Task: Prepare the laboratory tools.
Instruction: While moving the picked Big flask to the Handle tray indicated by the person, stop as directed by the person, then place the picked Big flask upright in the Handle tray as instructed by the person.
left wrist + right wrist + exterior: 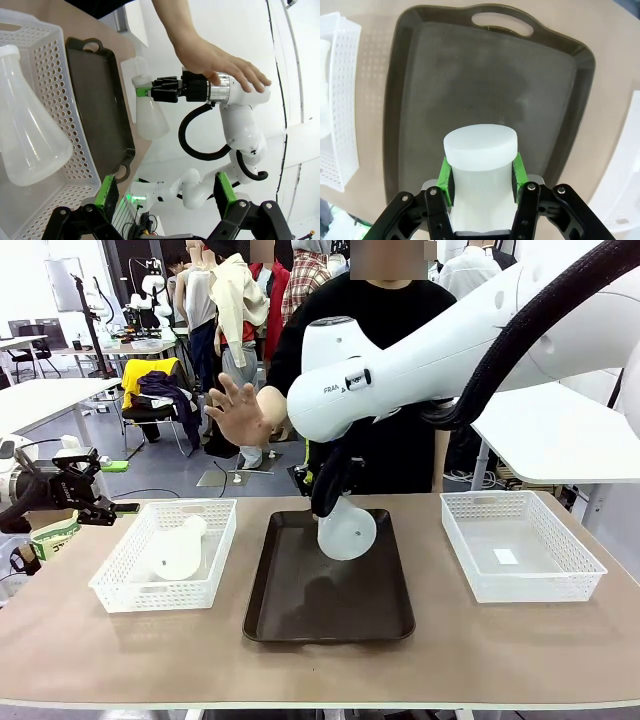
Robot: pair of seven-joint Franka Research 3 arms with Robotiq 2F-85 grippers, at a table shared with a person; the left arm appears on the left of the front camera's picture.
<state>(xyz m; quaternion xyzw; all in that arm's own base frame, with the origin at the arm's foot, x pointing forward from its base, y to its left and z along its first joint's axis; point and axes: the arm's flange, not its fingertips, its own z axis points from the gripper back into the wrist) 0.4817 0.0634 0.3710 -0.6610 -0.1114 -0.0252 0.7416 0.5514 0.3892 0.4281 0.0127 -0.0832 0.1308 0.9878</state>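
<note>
Centrally, right gripper fingers clamp the neck of one flask over the dark tray; left gripper fingers released, near the basket holding another flask.

On the table the tray lies in the middle, with the left basket and the right basket on either side, each apart from it. A flask lies on its side in the left basket. A second flask hangs tilted over the tray's far half, gripped by the right pincer. The left pincer stands left of the left basket. A person's hand is behind the table, at the right arm.
</note>
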